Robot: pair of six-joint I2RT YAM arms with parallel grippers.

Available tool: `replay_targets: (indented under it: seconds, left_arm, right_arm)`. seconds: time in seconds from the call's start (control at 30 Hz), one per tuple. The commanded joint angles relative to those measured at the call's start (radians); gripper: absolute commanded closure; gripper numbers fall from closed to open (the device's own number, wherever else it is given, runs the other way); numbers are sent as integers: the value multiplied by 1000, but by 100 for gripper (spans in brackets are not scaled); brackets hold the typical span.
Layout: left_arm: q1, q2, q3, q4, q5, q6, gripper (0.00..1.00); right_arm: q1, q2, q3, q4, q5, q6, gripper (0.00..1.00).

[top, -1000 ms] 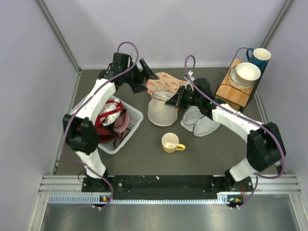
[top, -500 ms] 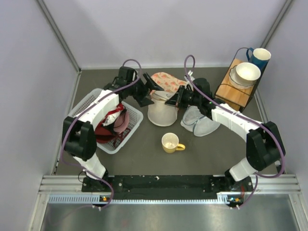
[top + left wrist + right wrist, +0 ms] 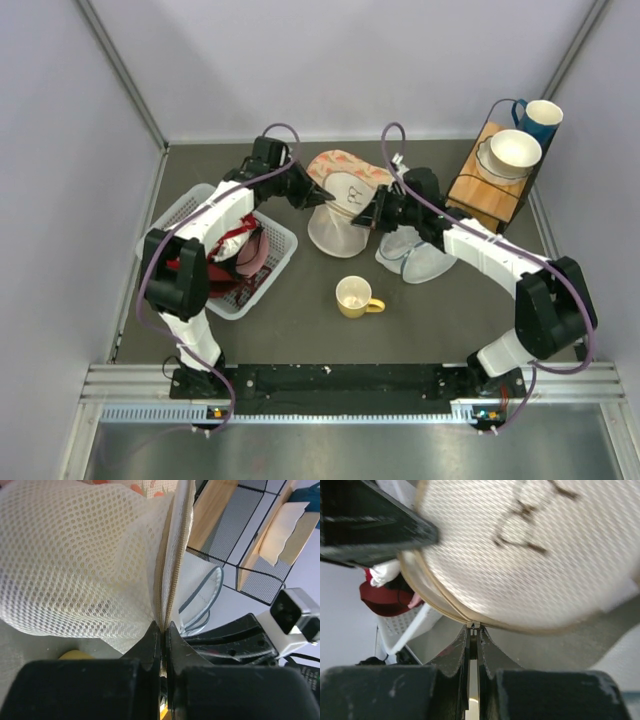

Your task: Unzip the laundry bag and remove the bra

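Rim of laundry bag (image 3: 75,565) pinched tight by left tool (image 3: 163,628) and by right tool (image 3: 474,629)

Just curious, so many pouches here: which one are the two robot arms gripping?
The cream-white round mesh pouch with the black mark, in the middle, pinched at its zipper rim. The bluish-grey mesh pouch and the pink patterned pouch lie flat nearby.

The left arm (image 3: 213,213) and right arm (image 3: 478,248) have white shells, chunky black joints, and a thin purple cable (image 3: 384,140) looping along each.
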Motion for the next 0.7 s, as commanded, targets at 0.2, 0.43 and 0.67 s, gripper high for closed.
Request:
replay_targets:
  seconds: [0.2,0.43,0.67]
  left_arm:
    - [107,-80,166,-90,-5,152,100]
    - [107,-14,246,-90,47,201,100]
    - [78,-66,160,-13,88,319,100]
  right_arm:
    - [-117,-145,-104,-63,-19,-87,100]
    - [-94,-167,-72,-69,-13,-97,100]
    - [-94,-118,8,-130,20,-154,77]
